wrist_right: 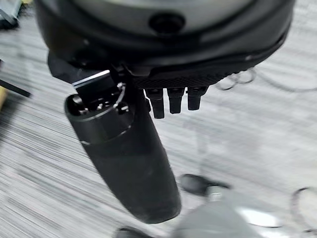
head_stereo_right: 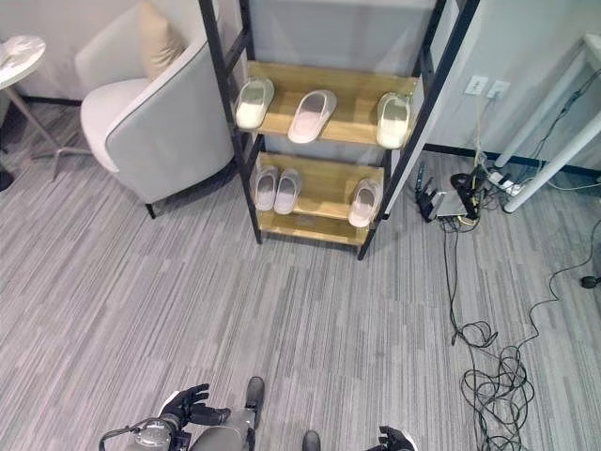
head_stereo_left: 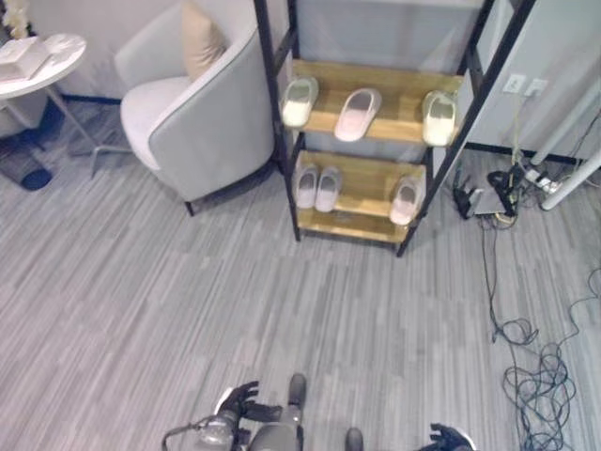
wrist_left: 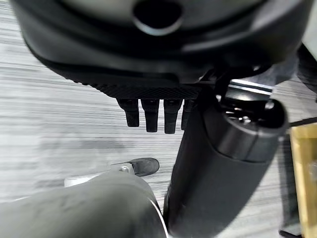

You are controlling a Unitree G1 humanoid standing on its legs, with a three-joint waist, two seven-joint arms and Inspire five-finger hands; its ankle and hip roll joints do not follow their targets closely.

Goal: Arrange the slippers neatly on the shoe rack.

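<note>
A black-framed shoe rack [head_stereo_left: 282, 141] with wooden shelves stands against the far wall. Its upper shelf carries a cream slipper [head_stereo_left: 300, 101] on the left, a pink slipper [head_stereo_left: 358, 114] in the middle and another cream slipper [head_stereo_left: 439, 117] on the right. On the lower shelf a pink pair [head_stereo_left: 316, 187] lies side by side at the left, and a single pink slipper [head_stereo_left: 406, 200] lies at the right. My left hand [head_stereo_left: 246, 402] and right hand [head_stereo_left: 449, 437] hang low, far from the rack. Both are open and hold nothing, as their wrist views show, left hand [wrist_left: 148, 74] and right hand [wrist_right: 168, 69].
A grey armchair [head_stereo_left: 202, 103] with a beige cushion stands just left of the rack. A round white table [head_stereo_left: 42, 61] is at the far left. Loose cables [head_stereo_left: 540, 376] and a power strip [head_stereo_left: 540, 178] lie on the floor to the right, by white desk legs.
</note>
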